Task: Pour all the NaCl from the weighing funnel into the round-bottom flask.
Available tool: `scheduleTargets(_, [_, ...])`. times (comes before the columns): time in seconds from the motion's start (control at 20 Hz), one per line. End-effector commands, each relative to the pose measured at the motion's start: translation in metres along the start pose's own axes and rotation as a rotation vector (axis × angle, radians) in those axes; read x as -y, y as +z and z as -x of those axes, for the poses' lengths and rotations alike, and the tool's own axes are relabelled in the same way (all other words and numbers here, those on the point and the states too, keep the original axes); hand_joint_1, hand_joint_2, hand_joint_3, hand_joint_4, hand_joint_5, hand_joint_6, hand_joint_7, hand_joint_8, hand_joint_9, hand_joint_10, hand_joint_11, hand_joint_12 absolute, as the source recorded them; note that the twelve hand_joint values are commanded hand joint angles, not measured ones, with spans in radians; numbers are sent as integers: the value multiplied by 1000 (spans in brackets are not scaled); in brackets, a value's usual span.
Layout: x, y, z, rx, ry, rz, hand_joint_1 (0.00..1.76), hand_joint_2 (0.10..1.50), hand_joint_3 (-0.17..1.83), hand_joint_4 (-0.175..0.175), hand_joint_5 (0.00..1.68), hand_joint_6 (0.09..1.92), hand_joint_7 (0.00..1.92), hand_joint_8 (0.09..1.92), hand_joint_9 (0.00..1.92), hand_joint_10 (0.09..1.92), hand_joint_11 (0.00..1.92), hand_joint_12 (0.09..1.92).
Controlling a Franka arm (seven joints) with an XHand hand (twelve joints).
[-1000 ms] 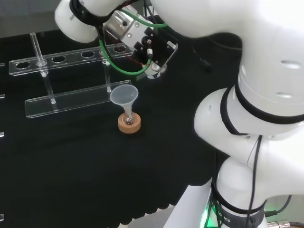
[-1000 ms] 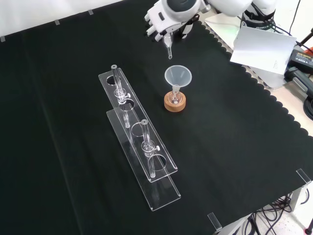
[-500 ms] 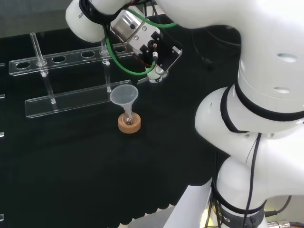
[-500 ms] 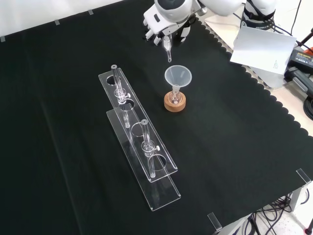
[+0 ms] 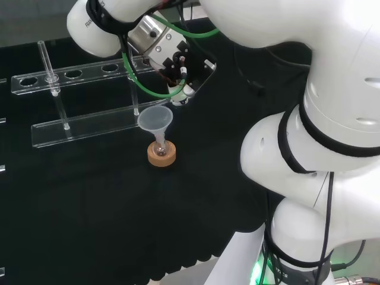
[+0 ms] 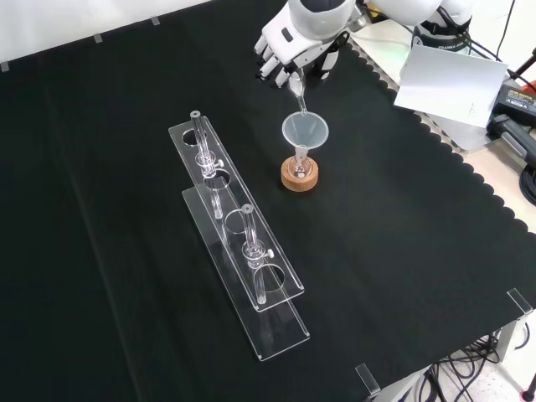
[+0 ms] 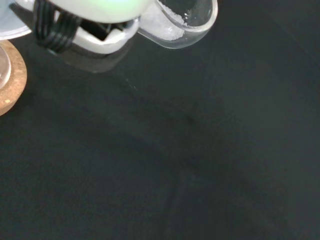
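The cloth (image 6: 126, 209) is black, the hand (image 6: 295, 43) is white and black, the cork ring (image 6: 299, 176) is light brown, the funnel (image 6: 305, 131) is see-through, and the salt (image 7: 162, 27) is white.

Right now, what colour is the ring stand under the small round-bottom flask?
Light brown cork; the round cork ring stand shows best in the front view, on the black cloth.
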State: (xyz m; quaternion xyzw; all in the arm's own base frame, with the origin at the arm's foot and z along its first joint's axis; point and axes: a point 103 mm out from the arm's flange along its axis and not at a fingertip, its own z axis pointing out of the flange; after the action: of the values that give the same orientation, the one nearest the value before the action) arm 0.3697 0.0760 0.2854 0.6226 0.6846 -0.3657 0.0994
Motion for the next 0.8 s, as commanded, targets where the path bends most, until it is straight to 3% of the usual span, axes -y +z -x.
scheduleTargets(0.05, [-4, 6, -2, 40, 12, -22, 1141, 647, 627, 175, 1342, 532, 749, 612, 1158, 148, 972, 924])
scheduleTargets(0.8, [1, -4, -12, 177, 21, 2, 1141, 646, 630, 175, 1341, 536, 748, 614, 1158, 145, 972, 925])
